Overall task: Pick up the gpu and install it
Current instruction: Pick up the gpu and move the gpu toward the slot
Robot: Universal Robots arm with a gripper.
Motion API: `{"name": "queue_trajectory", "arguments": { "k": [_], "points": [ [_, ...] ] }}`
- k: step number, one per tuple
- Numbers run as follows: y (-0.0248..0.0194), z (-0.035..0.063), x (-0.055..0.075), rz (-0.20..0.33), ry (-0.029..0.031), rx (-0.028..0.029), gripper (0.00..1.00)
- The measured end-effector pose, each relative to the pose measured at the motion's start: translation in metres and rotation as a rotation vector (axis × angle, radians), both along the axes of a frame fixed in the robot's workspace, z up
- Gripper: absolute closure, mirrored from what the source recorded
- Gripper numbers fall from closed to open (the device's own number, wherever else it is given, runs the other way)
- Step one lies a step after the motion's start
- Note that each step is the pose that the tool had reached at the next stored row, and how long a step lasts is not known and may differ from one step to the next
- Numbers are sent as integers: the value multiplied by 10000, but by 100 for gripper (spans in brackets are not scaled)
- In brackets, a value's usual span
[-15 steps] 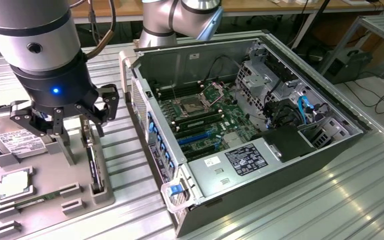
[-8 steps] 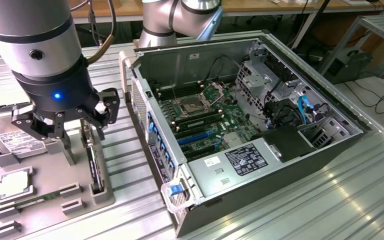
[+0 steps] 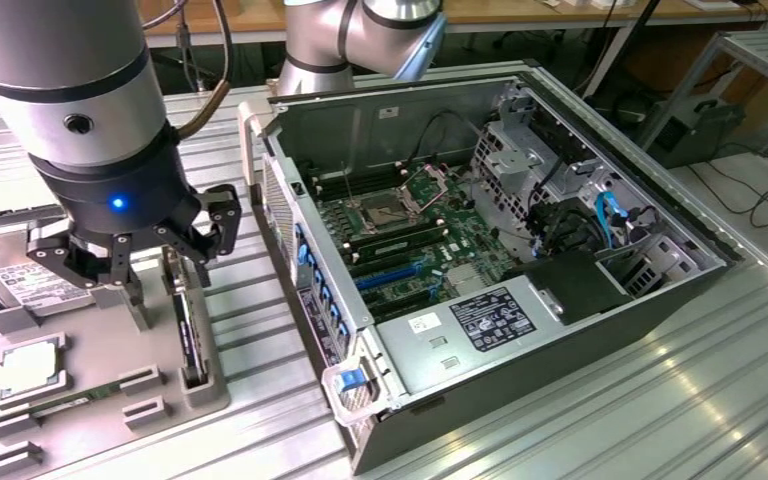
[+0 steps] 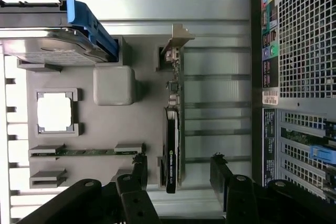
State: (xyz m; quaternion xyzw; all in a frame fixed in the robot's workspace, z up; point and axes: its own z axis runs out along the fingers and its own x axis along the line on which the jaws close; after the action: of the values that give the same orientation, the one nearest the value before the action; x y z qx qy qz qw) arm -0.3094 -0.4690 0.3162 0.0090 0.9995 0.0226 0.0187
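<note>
Tool (image 3: 157, 290) is open, jaws wide apart and holding nothing. It hangs over the grey parts fixture (image 3: 104, 350) on the worktop (image 3: 624, 400), at the exterior view's left.

The gpu (image 4: 172, 150) stands on edge in its slot at the side of the fixture nearest the PC case (image 3: 491, 250), with the pale metal bracket (image 4: 176, 40) at its far end. In the wrist view your fingers (image 4: 140, 163) straddle the card, one on each flat face, both clear of it. No contact yet.

Neighbours on the fixture are the hard drive (image 4: 52, 30) in its blue caddy, the CPU (image 4: 54, 111) and the RAM stick (image 4: 86, 152). All sit well off the card's line.

Handling, my read:
- The card is thin, stiff and probably light, but fragile, with exposed components on the bare board section.
- Pinch it across the flat faces on the dark covered half, away from the bracket and above the connector edge.
- The faces look smooth, so it may slip or rock if you grip off-centre. Keep the jaws square to it.

The case is open with the motherboard's blue slots (image 3: 387, 272) showing, and no card is seated there.
</note>
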Motion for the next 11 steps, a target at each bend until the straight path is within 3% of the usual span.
{"name": "queue_trajectory", "arguments": {
  "k": [11],
  "points": [
    [-62, -86, 0, 0, 7, 0, 40]
  ]
}}
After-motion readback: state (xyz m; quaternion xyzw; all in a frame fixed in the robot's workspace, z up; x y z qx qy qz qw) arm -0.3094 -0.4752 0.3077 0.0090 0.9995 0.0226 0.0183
